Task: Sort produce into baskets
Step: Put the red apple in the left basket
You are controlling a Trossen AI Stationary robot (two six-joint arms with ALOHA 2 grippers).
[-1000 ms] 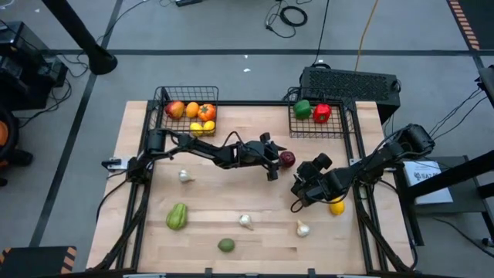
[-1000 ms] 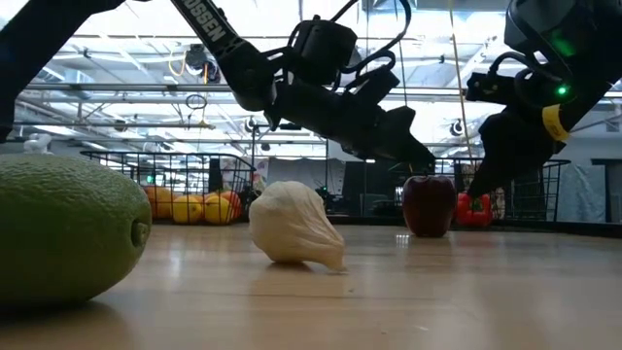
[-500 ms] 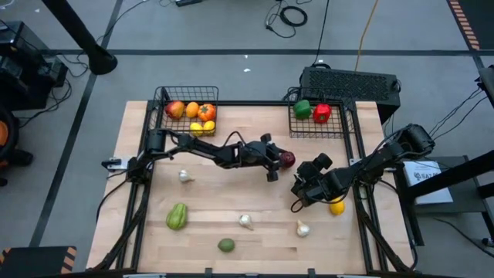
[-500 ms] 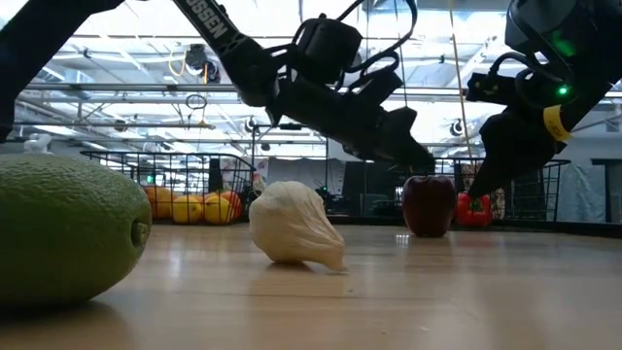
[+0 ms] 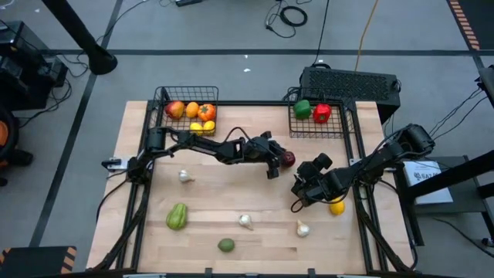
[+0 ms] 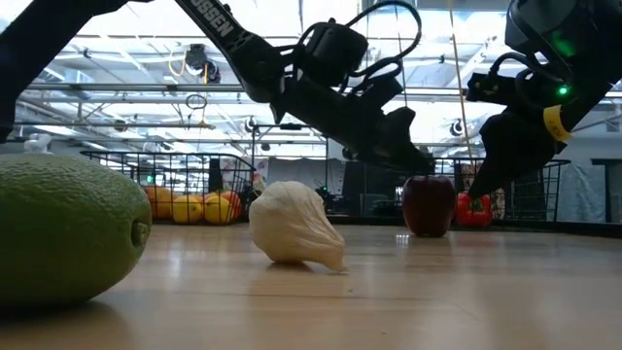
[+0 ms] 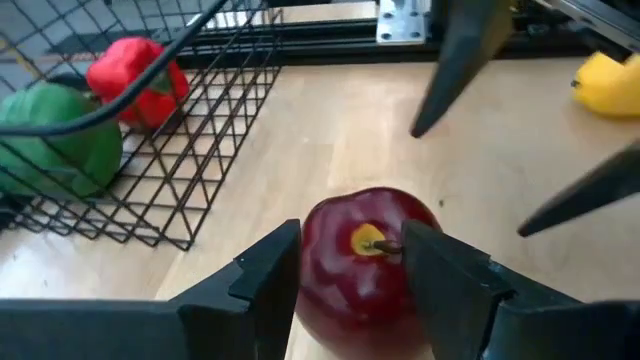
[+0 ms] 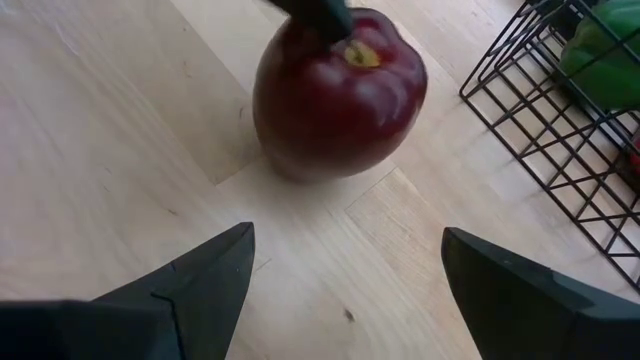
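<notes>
High view: we see the left gripper (image 5: 279, 161) mid wooden table (image 5: 231, 201), fingers close to a dark red apple (image 5: 287, 159). The right gripper (image 5: 299, 188) sits just beside it, w/ a yellow lemon (image 5: 336, 206) by its arm. One wire basket (image 5: 187, 112) w/ citrus lies back behind the left arm; the other basket (image 5: 318, 120) w/ peppers is near the apple.

Low view: garlic bulb (image 6: 294, 226) and a green fruit (image 6: 68, 228) up front; glazed roof beyond.

Left wrist: fingers (image 7: 265, 275) partly closed, near the apple's top.

Right wrist: jaws wide apart, holding nothing, apple ahead on the wood.
</notes>
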